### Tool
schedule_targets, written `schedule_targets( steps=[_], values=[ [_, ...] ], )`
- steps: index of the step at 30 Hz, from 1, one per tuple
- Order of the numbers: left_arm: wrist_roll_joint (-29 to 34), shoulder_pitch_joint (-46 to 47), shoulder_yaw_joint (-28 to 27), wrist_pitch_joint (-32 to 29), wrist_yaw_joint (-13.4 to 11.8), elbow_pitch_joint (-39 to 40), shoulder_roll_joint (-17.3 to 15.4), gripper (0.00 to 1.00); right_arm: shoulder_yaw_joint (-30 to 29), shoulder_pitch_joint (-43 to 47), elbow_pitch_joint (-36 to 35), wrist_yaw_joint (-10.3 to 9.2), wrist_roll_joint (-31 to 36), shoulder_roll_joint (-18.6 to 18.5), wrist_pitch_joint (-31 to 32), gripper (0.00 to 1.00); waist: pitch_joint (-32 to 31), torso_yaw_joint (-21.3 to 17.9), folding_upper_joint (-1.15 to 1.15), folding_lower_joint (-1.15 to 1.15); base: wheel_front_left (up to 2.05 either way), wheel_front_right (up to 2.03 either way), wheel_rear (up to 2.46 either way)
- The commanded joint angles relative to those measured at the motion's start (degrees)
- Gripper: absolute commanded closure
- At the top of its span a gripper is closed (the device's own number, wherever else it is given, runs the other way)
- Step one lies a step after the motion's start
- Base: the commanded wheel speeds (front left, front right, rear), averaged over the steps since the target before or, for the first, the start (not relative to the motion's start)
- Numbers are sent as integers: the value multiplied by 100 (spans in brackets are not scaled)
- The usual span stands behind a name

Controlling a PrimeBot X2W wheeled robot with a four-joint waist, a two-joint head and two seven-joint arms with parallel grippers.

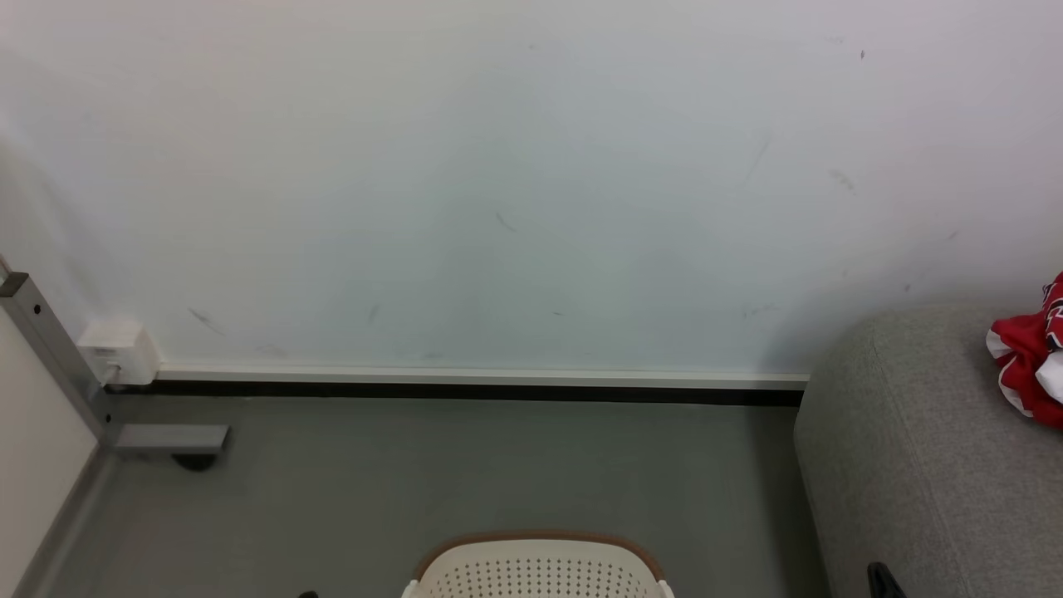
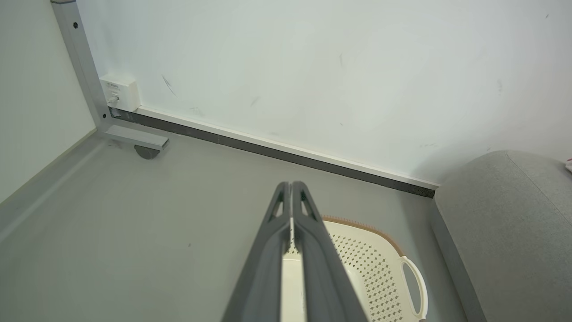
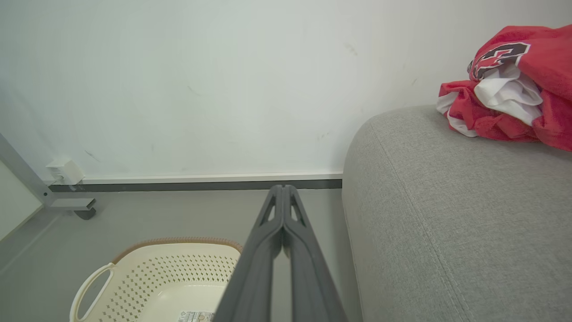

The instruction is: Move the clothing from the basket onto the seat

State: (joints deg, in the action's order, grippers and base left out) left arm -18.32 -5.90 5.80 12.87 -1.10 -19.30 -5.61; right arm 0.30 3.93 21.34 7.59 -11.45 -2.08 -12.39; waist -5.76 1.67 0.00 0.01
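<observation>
Nearest you, the left gripper has its two dark fingers pressed together with nothing between them, above the basket. The right gripper is likewise closed tip to tip on nothing, just beside the seat's near flank.

Below both, the cream basket stands on the grey floor, its brown rim and perforated wall toward you. Its bare bottom shows a small printed label, and one white loop handle faces the seat.

To your right the light-grey seat rises in coarse weave with a rounded corner. The clothing lies on top of it, back from that corner and well apart from the basket. It is a bright red crumpled heap with white fabric folded out at its middle and white trim at its lower edge. A dark-and-white emblem sits high on the side facing the right wrist camera. Bunched as it is and cut by the frame edge, you cannot tell its long axis or which way it points.

Farthest off, a white wall with a dark baseboard, a white socket box and a grey metal leg
</observation>
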Motion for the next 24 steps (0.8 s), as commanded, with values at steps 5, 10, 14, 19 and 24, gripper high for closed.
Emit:
schedule_targets(
  steps=[5, 10, 14, 19, 24],
  values=[
    [-701, 238, -135, -154, 83, 143, 14, 100, -66, -213, -171, -2, -780, -44, 141, 100, 28, -9, 0, 0, 0, 0, 0],
    [-1187, 309, -207, -277, 140, 181, 31, 100, -102, -271, -225, -2, -1312, -48, 257, 100, 52, -16, 0, 0, 0, 0, 0],
    [-1557, 365, -267, -373, 182, 208, 44, 100, -135, -315, -259, -3, -1714, -51, 351, 100, 71, -22, 0, 0, 0, 0, 0],
    [-1996, 434, -337, -488, 233, 235, 61, 100, -176, -379, -297, -4, -2192, -56, 466, 100, 96, -29, 0, 0, 0, 0, 0],
    [-2412, 501, -407, -599, 284, 259, 77, 100, -214, -430, -329, -4, -2646, -60, 577, 100, 120, -36, 0, 0, 0, 0, 0]
  ],
)
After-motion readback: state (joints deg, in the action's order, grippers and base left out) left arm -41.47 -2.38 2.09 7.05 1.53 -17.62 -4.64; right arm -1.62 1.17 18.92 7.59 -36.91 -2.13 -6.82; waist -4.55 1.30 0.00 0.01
